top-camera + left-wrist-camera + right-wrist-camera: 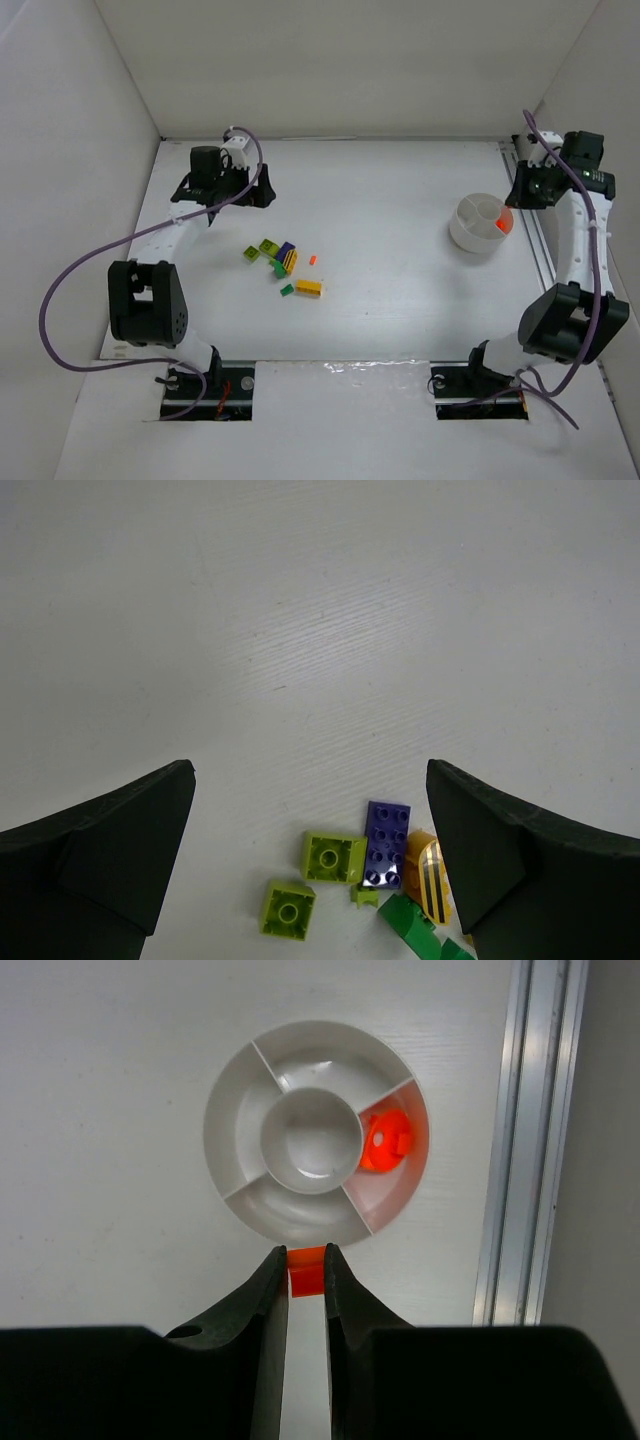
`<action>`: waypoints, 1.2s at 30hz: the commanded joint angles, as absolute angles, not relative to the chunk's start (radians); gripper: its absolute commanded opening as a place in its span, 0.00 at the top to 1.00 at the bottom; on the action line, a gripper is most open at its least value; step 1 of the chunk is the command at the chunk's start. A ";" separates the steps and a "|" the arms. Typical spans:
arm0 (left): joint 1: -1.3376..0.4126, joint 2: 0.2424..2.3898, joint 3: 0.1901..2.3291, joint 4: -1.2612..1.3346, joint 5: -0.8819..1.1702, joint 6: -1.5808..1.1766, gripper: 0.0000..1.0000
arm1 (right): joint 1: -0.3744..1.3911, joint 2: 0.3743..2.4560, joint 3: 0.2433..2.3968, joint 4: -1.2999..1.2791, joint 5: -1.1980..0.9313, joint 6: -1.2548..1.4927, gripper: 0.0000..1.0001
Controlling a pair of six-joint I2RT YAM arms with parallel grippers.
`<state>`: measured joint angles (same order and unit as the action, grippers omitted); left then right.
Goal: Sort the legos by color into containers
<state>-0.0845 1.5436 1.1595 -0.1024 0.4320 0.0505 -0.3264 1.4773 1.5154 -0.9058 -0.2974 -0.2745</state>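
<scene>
Loose legos lie at the table's middle left: lime green (268, 246), purple (287, 250), yellow (309, 287), dark green (287, 290) and a tiny orange one (313, 259). My left gripper (257, 192) hangs open and empty just up-left of them. In the left wrist view it (310, 775) sits above two lime bricks (334, 857), a purple plate (388, 842), a striped orange piece (430, 878) and a green one (410, 925). My right gripper (306, 1257) is shut on an orange brick (306, 1275) above the rim of the round white bowl (232, 1100). One orange piece (388, 1142) lies in the bowl's right compartment.
The bowl (462, 232) stands at the right, close to an aluminium rail (536, 250) along the table's right edge; the rail also shows in the right wrist view (520, 1160). White walls enclose the table on three sides. The bowl's other compartments hold nothing.
</scene>
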 commanded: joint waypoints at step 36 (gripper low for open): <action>-0.123 1.552 1.166 0.043 0.451 -0.009 0.00 | -0.397 1.693 1.528 -0.784 -0.232 -0.199 0.83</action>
